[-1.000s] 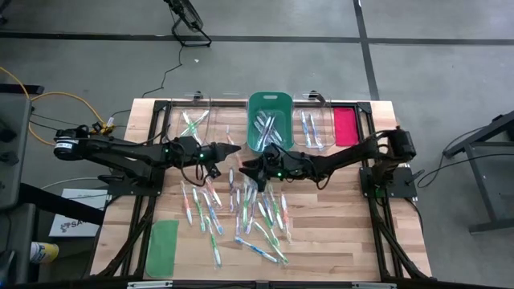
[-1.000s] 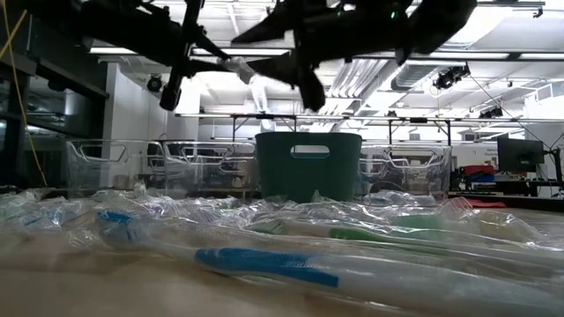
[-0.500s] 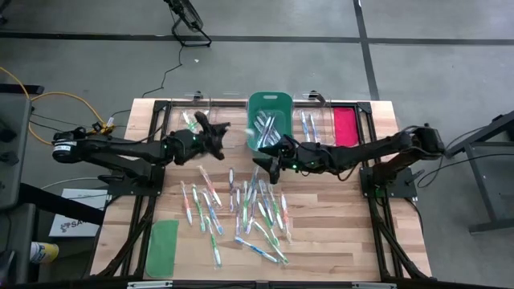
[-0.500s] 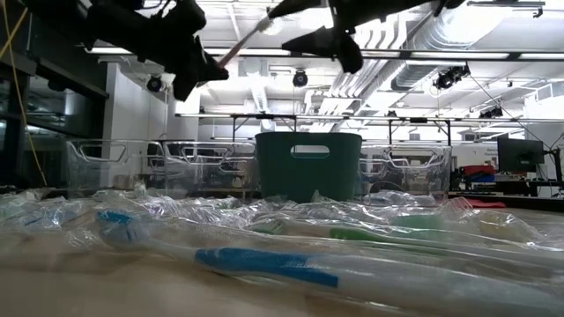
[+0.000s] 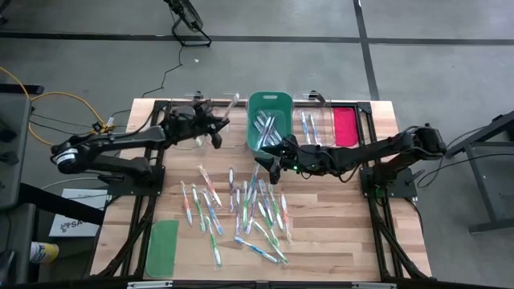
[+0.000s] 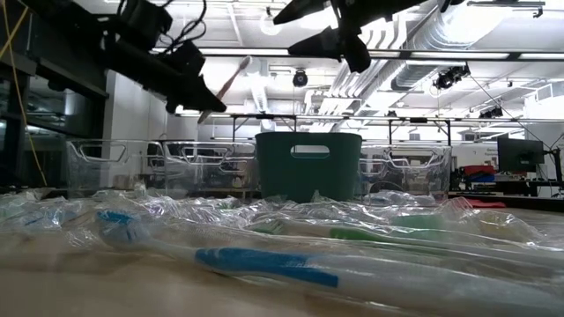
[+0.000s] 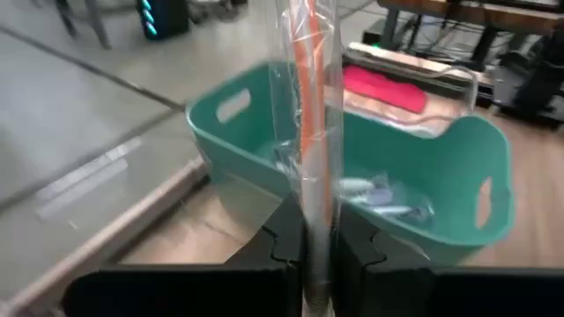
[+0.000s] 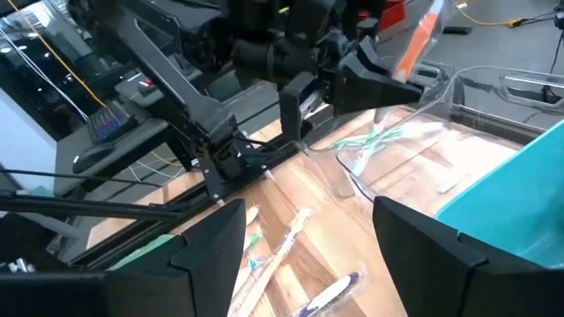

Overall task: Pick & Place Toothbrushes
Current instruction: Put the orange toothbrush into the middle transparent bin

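Since half a second ago the left gripper point(image 5: 218, 123) has carried its toothbrush up the high view, from beside the green bin point(image 5: 269, 120) to above the clear bin point(image 5: 191, 120) in the upper left of the table point(image 5: 337, 233). The right gripper point(image 5: 271, 164) has barely shifted, though a second ago its fingers stood closer together.

The left gripper is clamped tight on one wrapped toothbrush point(image 7: 310, 106). Its wrist view shows an orange-pink handle inside a clear, crinkled sleeve, standing straight up from between the dark fingers point(image 7: 352, 255). In the low view that same brush point(image 6: 231, 72) slants up and right from the gripper in the upper left of the frame.

The right gripper hangs near the frame centre of the high view, just below the green bin, fingers spread wide and holding nothing.

Loose toothbrushes point(image 5: 241, 209) lie scattered across the lower middle of the table: thin pale handles with green, blue or pink accents. More lie inside the green bin and in the clear bins either side of it.

From the low view, the nearest brushes point(image 6: 264, 264) are a glare of plastic wrap, with only a blue and a green stripe readable. The held brush's head is cut off at the top of the left wrist view, and how many brushes sit in the green bin cannot be counted.
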Available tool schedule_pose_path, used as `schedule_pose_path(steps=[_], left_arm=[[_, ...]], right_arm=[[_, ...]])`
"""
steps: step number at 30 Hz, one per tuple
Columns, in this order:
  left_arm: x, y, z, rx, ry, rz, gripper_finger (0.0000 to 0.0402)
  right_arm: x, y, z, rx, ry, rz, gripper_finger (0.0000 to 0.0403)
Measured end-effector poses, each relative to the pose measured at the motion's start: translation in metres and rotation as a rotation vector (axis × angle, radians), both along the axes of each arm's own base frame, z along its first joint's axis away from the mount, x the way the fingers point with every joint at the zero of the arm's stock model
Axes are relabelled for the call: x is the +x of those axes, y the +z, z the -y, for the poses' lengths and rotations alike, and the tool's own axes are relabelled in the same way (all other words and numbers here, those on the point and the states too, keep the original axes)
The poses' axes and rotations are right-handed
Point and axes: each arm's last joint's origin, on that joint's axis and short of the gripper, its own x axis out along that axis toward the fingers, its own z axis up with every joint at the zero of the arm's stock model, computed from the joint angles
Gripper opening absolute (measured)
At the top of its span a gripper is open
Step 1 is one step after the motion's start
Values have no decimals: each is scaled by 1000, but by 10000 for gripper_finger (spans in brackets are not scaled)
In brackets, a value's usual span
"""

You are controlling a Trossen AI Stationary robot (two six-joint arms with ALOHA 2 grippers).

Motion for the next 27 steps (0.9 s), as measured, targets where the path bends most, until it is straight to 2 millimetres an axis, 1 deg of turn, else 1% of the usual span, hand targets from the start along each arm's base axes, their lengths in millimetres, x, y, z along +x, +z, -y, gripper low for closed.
schedule_pose_path(steps=[3,6,15,19,27], left_arm=[[-2,-6,-5,-45,-10,-25,16],[1,-18,-8,-90,1,-84,23],[8,-37,-17,-109,154,-142,31],[8,-40,-19,-101,202,-168,33],[7,-39,-19,-67,211,-188,35]], right_arm=[[0,-1,0,-1,0,-7,242],[0,-1,0,-1,0,-6,242],[-1,-2,0,-4,0,-25,242],[-1,-2,0,-4,0,-26,242],[0,-3,0,-4,0,-29,242]])
